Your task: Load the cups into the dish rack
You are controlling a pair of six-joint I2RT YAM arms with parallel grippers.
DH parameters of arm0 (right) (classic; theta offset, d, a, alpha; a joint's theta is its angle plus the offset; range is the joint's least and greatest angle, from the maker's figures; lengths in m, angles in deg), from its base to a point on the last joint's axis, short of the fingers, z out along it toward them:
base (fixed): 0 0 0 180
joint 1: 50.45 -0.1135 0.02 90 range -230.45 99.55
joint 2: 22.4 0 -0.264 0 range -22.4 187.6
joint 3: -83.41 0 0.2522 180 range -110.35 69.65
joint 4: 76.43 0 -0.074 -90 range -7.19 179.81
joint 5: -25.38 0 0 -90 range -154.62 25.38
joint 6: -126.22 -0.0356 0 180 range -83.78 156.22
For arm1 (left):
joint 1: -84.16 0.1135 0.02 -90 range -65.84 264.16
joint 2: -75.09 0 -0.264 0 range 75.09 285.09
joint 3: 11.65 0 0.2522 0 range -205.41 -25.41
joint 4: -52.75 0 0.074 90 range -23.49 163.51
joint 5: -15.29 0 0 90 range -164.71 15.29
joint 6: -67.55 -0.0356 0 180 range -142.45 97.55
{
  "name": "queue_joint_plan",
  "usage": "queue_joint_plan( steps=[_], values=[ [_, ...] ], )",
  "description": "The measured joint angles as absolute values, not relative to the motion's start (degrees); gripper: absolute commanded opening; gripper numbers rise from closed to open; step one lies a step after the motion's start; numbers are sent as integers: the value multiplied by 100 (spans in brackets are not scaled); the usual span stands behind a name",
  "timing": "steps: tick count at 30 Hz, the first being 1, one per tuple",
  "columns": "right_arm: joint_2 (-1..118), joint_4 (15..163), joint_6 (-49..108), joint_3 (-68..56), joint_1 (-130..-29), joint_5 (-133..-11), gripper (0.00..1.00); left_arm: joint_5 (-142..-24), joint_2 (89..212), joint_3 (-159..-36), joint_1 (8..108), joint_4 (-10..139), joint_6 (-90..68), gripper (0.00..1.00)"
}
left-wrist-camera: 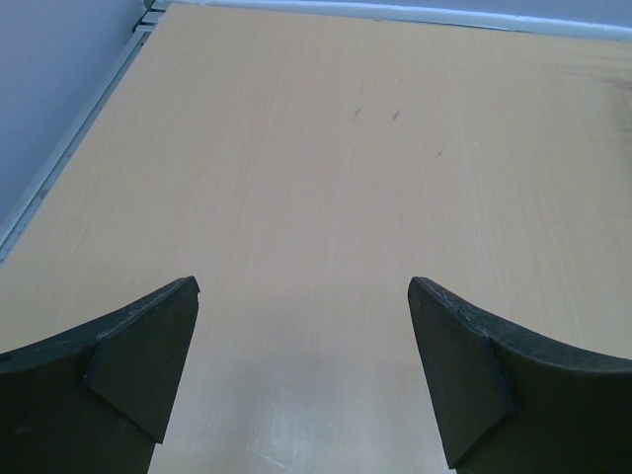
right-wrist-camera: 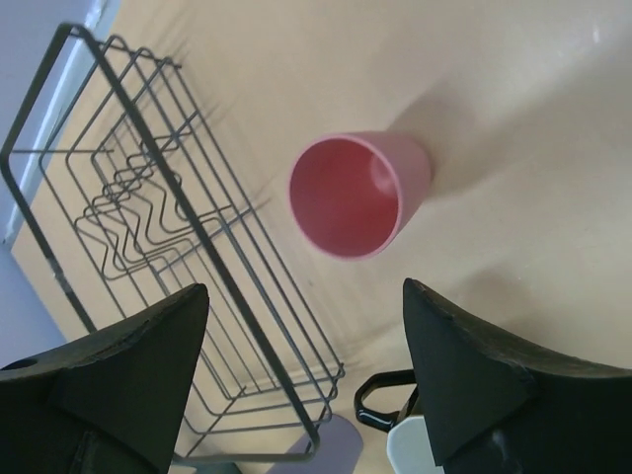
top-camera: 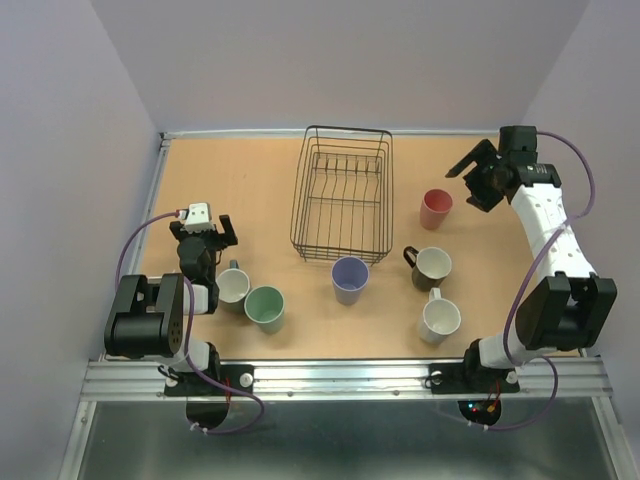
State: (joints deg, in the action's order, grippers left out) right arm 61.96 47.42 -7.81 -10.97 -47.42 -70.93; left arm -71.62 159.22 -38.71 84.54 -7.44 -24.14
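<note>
Black wire makes up the dish rack, which stands at the middle of the counter's far edge, its long side running toward the near edge. All six cups sit upright on the wood outside it. The pink cup is just beside the rack's right side. Nearer the front on that side stand the dark brown mug, cream inside, and the white mug, close to the near edge. The lavender cup stands just off the rack's near end. Toward the near left corner the pale green cup and the grey-handled mug stand side by side, almost touching.

The right gripper hangs toward the far right corner, jaws spread wide and holding nothing, with the pink cup's mouth in front of its camera. The left gripper hovers by the left edge, just beyond the grey-handled mug, jaws likewise apart over the wood.

The counter is pale, fine-grained board with a few faint scuffs. A metal rail runs along its near edge, and plain lilac-white walls close it in on three sides.
</note>
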Motion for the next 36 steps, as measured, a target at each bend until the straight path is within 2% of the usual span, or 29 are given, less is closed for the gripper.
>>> queue_joint_plan(
  steps=[5, 12, 18, 27, 31, 36],
  values=[
    [6511, 4606, -722, -1294, -4580, -6905, 74, -7164, 15922, -3871, 8454, -744, -2414, 99],
    [6959, 4484, -665, -1287, -4591, -6863, 68, -7164, 15922, -3871, 8454, -744, -2414, 99],
    [7195, 4484, -574, -1278, -4591, -6865, 57, -7164, 15922, -3871, 8454, -744, -2414, 99],
    [7685, 4521, -488, -1235, -4786, -6752, 56, -7162, 15922, -3871, 8454, -744, -2414, 99],
    [7881, 4536, -449, -1191, -4945, -6671, 50, -7164, 15922, -3871, 8454, -744, -2414, 99],
    [8179, 4567, -377, -1182, -5029, -6634, 35, -7164, 15922, -3871, 8454, -744, -2414, 99]
  ],
)
